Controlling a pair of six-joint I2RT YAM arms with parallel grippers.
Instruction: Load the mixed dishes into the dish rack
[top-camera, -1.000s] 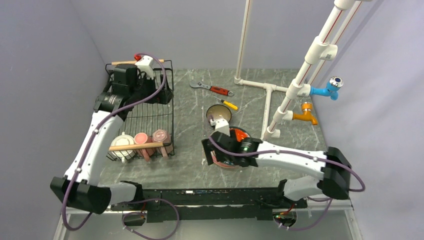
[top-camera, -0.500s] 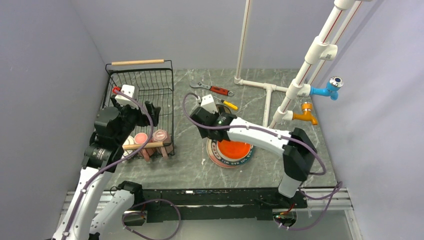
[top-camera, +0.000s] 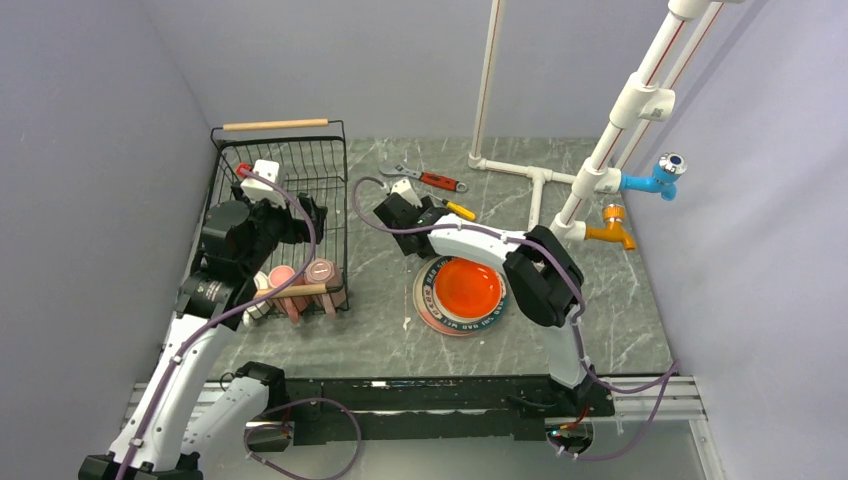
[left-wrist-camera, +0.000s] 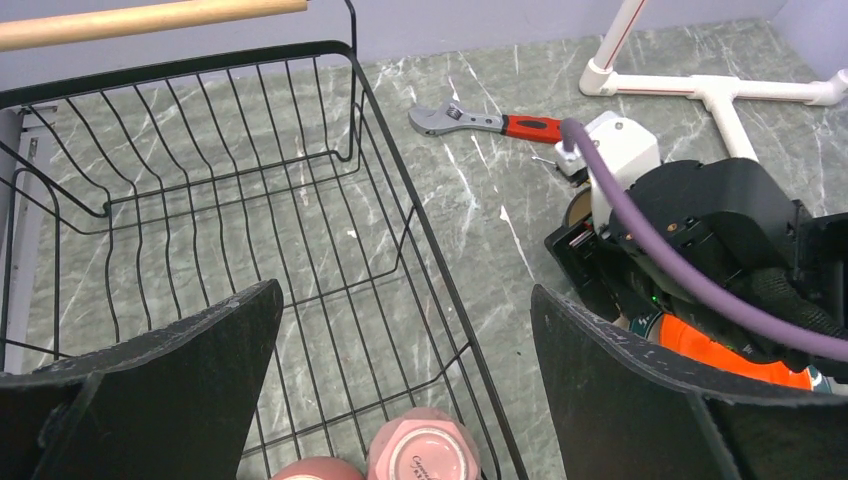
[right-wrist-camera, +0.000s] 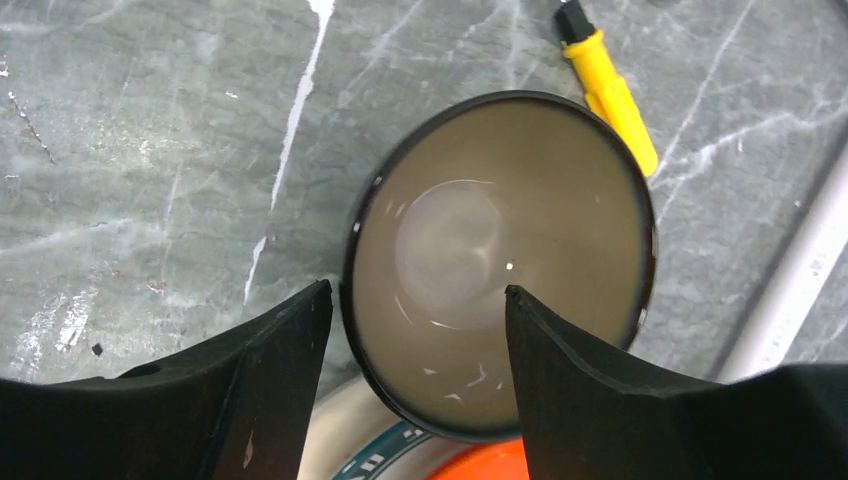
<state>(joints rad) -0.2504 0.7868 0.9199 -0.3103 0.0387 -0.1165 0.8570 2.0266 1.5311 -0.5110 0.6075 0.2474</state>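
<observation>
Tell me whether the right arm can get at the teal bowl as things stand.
Probably yes. The right gripper hangs just above the bowl, jaws open astride its rim, one finger outside and one over the cream inside. The screwdriver lies beside the far rim, clear of the gripper.

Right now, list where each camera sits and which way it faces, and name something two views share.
Top external: high and behind, looking down on the table; left arm and right arm show, dish rack left, orange-red plate centre.
Left wrist: over the rack, facing the far edge and wrench; the open left gripper frames the bottom corners.
Right wrist: straight down over the bowl; right gripper along the bottom.
Shared: top and left wrist both show the rack and wrench.
</observation>
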